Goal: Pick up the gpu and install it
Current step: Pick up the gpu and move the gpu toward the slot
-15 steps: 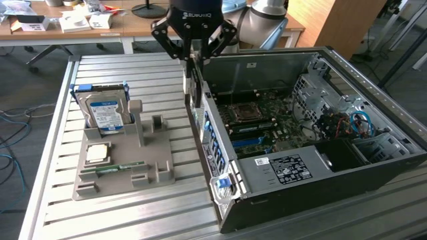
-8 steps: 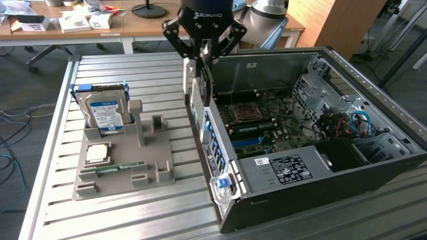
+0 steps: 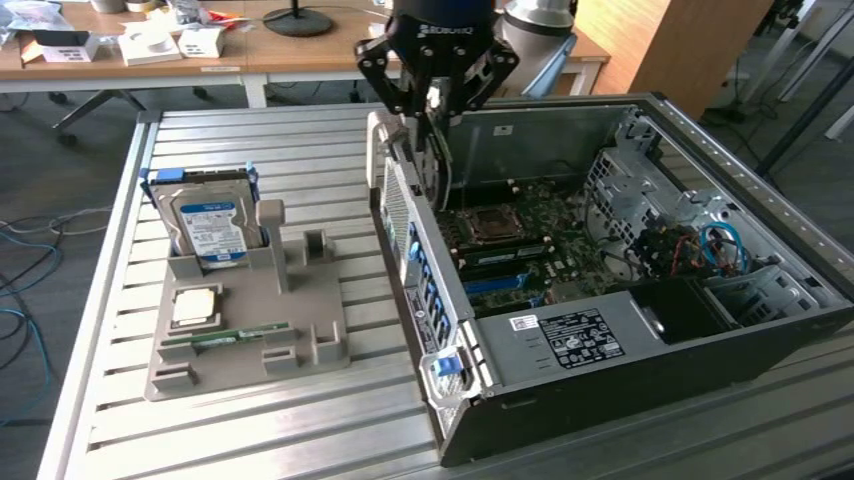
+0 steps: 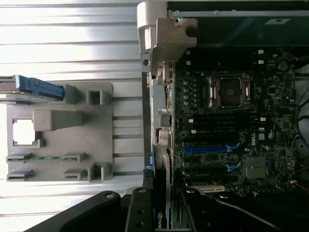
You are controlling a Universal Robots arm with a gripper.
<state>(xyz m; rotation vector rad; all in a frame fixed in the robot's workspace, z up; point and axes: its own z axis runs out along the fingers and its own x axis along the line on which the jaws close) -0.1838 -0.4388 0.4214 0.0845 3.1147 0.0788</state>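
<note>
Gripper (image 3: 431, 112) closed down narrow on the gpu (image 3: 427, 155), pinching the thin card by its flat faces and hanging it on edge. Hovers close over the rear wall of the open computer case (image 3: 641, 390); cannot tell whether card and wall touch. From the wrist, shows a green logo on the card between the black fingers (image 4: 140, 212). Held edge-down, it seems, to suit the expansion slots (image 4: 207, 149), which take a card that way.

Lies on its side with the lid off, leaving the motherboard (image 3: 534, 235) facing up and open to reach from above.

Just beside the case, on the exterior view's left, a grey parts holder (image 3: 314, 335): props a hard drive (image 3: 214, 225) upright in a slot, cradles a processor chip (image 3: 196, 305) flat in a recess and a green memory stick (image 3: 240, 334) in a groove, probably so each part can be grasped cleanly. Leaves other slots empty.

Rests, all of it, on a bench (image 3: 254, 140) of ribbed aluminium slats. Beyond, wooden desks (image 3: 334, 55) strewn with boxes, a wooden partition (image 3: 694, 40) and loose cables (image 3: 27, 240) on a grey floor (image 3: 54, 150).
</note>
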